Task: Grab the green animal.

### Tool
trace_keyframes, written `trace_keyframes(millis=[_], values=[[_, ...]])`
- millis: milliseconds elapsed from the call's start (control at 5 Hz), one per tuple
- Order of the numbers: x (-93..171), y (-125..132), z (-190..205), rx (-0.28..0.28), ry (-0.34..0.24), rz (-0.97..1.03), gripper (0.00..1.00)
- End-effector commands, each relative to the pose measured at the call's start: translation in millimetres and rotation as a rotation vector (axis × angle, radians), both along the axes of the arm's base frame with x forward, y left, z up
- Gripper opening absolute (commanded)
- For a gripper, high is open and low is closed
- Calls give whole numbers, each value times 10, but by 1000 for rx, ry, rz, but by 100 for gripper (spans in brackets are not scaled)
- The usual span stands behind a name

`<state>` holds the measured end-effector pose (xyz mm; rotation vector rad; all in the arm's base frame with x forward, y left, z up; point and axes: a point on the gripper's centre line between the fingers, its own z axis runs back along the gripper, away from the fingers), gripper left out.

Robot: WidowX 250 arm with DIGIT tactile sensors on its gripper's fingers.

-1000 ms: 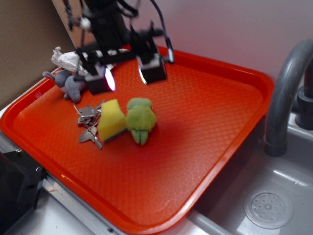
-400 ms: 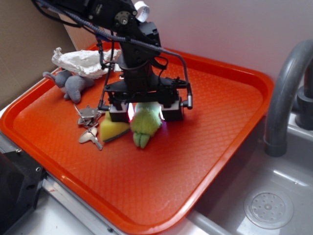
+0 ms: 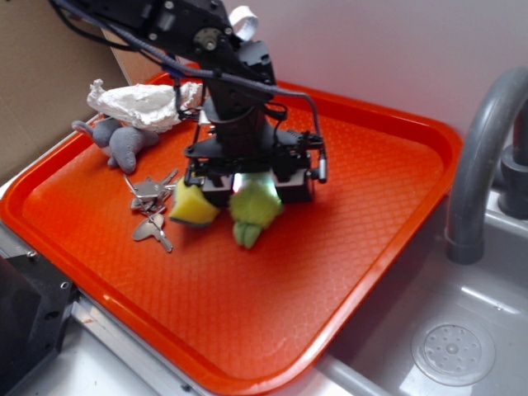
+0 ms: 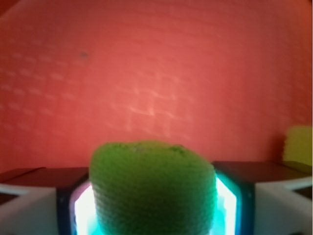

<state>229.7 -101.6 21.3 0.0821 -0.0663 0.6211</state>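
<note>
The green animal (image 3: 254, 208), a small fuzzy lime-green plush, sits between the two lit fingers of my gripper (image 3: 252, 191) on the orange tray (image 3: 371, 214). Its feet stick out below the fingers toward the tray's front. In the wrist view the green animal (image 4: 152, 188) fills the gap between both glowing pads, which press against its sides. The gripper (image 4: 152, 205) is shut on it. The plush rests at or just above the tray floor.
A yellow sponge wedge (image 3: 194, 206) touches one finger. Metal keys (image 3: 151, 206) lie to its left. A grey plush animal (image 3: 120, 140) and a crumpled white cloth (image 3: 136, 103) lie at the tray's back left. A grey faucet (image 3: 483, 157) and sink drain (image 3: 452, 351) are on the right.
The gripper came down from above the tray's back, straddled the green animal and closed on it. The plush has shifted slightly right and the sponge has turned.
</note>
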Motion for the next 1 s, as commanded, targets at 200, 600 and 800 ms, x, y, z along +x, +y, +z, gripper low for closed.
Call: trace_keyframes(millis=[200,600,800], values=[[41,681,1476,-111,-121,-335,0],[-1,760,1904,-215,-230,-549,0],[54,747,1807,-192,-157,-500,0]])
